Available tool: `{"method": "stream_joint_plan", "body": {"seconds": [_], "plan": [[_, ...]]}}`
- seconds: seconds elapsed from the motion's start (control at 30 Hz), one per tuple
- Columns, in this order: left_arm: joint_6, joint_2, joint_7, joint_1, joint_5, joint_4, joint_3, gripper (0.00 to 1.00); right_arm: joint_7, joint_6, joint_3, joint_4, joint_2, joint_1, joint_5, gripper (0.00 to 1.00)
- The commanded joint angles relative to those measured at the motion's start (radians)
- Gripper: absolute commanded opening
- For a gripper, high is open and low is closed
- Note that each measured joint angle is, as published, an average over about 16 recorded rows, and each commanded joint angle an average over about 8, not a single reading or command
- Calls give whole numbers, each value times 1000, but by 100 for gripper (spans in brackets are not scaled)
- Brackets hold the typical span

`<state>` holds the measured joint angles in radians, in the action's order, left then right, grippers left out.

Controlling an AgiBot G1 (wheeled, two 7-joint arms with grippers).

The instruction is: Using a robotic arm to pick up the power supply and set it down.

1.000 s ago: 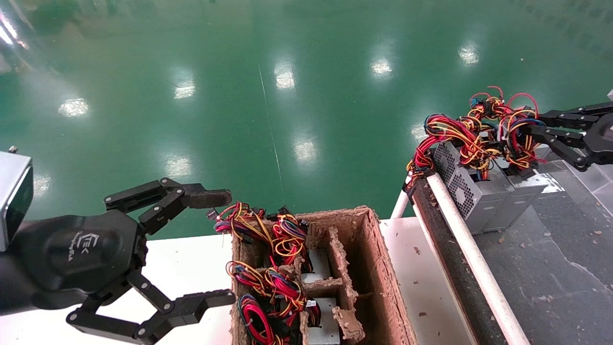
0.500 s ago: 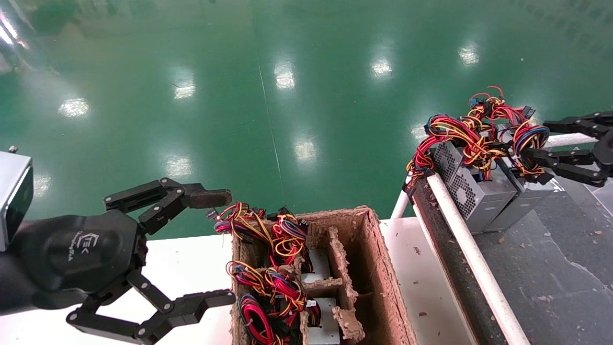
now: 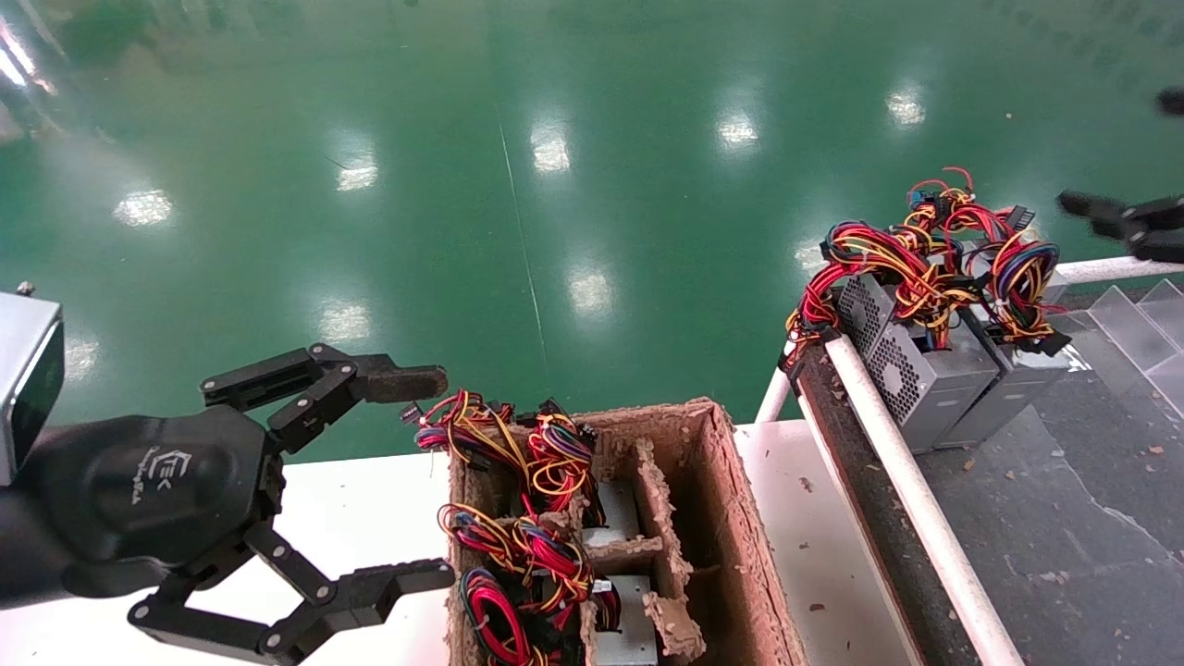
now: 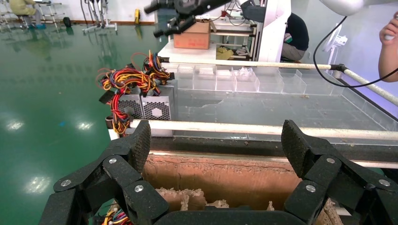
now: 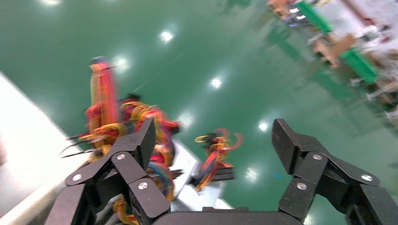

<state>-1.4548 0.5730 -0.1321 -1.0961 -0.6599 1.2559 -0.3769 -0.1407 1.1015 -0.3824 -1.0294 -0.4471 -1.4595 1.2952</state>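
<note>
Judging by its sheet-metal case, the power supply (image 3: 925,370) at the far left corner of the grey conveyor bed (image 3: 1064,518) is heavy, rigid and slick with floppy wires, so grip the case; right claw (image 5: 211,140) spread empty above, left claw (image 3: 407,481) spread, idle over the tabletop (image 3: 351,518).

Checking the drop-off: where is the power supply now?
Head view, right side: the power supply sits on the dark belt beside another unit, clear of the open right claw.

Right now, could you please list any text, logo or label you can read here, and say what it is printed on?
White logo with small lettering beneath, on the left claw's black rounded palm: too small to read.
White labels on the grey sheet-metal power supplies in the brown pulp-cardboard box: unreadable.
</note>
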Motion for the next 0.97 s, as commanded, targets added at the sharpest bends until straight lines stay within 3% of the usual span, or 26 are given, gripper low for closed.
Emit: {"method": "stream_joint_plan", "body": {"seconds": [0.03, 0.97], "plan": [[0, 0, 0, 0, 0, 0, 0, 100, 28, -28, 22, -13, 7, 17, -27, 100], [0, 0, 0, 0, 0, 0, 0, 100, 0, 153, 60, -120, -66, 180, -265, 100]]}}
